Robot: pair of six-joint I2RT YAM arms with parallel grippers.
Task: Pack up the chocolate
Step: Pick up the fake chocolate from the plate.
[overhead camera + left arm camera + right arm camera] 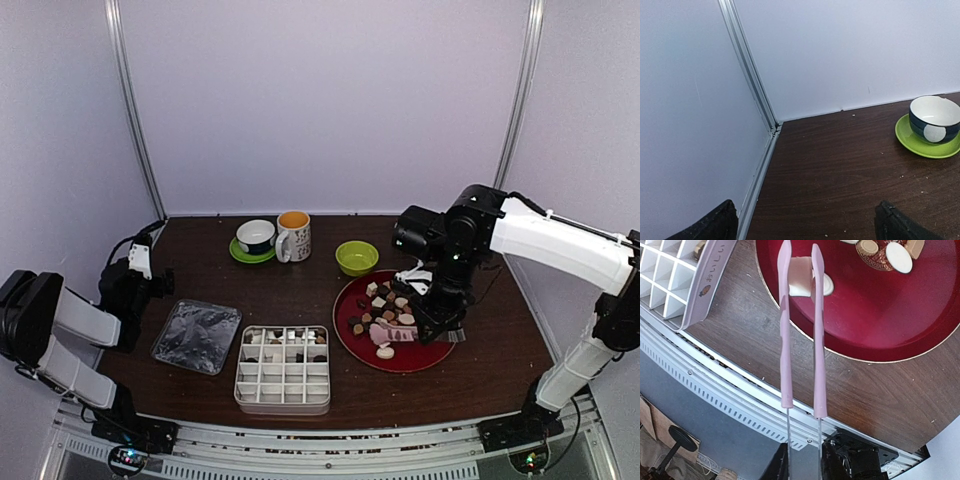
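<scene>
The right gripper (806, 463) is closed on the metal stems of the pink tongs (801, 340), whose long silicone-covered arms run up the middle of the wrist view. Their tips stand narrow and nearly parallel on either side of a cream-white piece (801, 282) of chocolate at the upper left of the round, glossy red plate (880, 315). Whether that piece is lifted or lies on the plate I cannot tell.

In the overhead view the rest of the chocolate (383, 300), small brown, tan and cream bites, is bunched in the plate's left half. A few more pieces sit in the far row of the white plastic divided box (284, 403) at lower centre.

The plate's near rim lies close to the front edge of the dark wooden table (300, 290), with only a strip of wood before the perforated metal rail (715, 390). The box stands just at that same edge, with a narrow band of wood between it and the plate. A crinkled clear plastic sheet (197, 336) lies just left of the box.

A lilac label (710, 270) on the box rim carries Japanese characters, seemingly "おいしい", above a small orange picture.

The left gripper (805, 226) is at the left edge, its black fingers (715, 225) spread wide with nothing between them. Ahead of it bare wood runs to the corner where the white walls meet. A blue-and-white cup (935, 120) on a lime-green saucer (920, 145) stands at the right of its view.
</scene>
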